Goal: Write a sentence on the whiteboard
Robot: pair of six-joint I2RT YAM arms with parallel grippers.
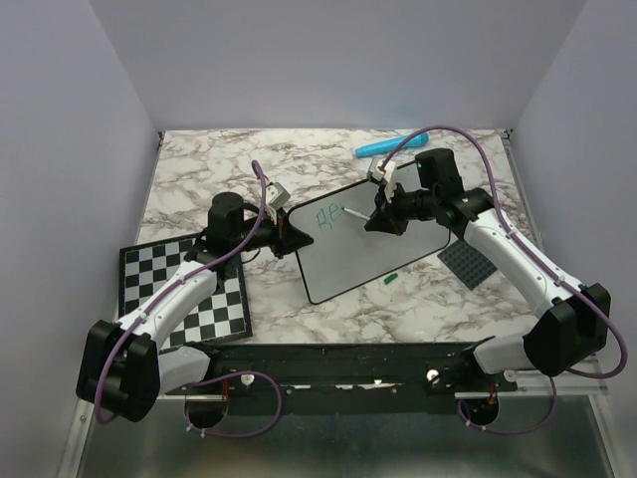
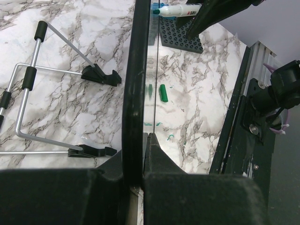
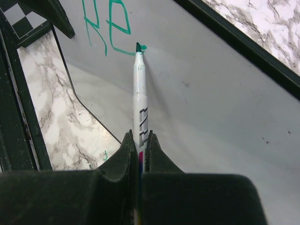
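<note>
Far left of the whiteboard (image 1: pixel 373 254): a checkerboard (image 1: pixel 184 289), flat on the marble surface (image 1: pixel 199 169). Whiteboard itself: mid-surface, turned at an angle, between the two arms.

At the whiteboard's left edge: the left end effector (image 1: pixel 288 233), clamped on the thin black rim, one finger (image 2: pixel 159 168) on either face. Just outside that rim, in the left wrist view: a wire stand (image 2: pixel 28 89) with black feet, resting on the surface.

Near the whiteboard's upper left corner: the start of the sentence (image 3: pixel 105 23), only a few loopy green strokes. Immediately right of those strokes: a white marker (image 3: pixel 139 98), green tip touching the whiteboard, barrel pinched tight in the right end effector (image 3: pixel 139 137).

Just off the whiteboard's near edge: a small green cap (image 1: pixel 390 280) lying on the surface. Right of the whiteboard, close to its corner: a dark studded plate (image 1: pixel 468 262). Beyond the whiteboard's far right corner: a blue object (image 1: pixel 383 147), too small to identify.
</note>
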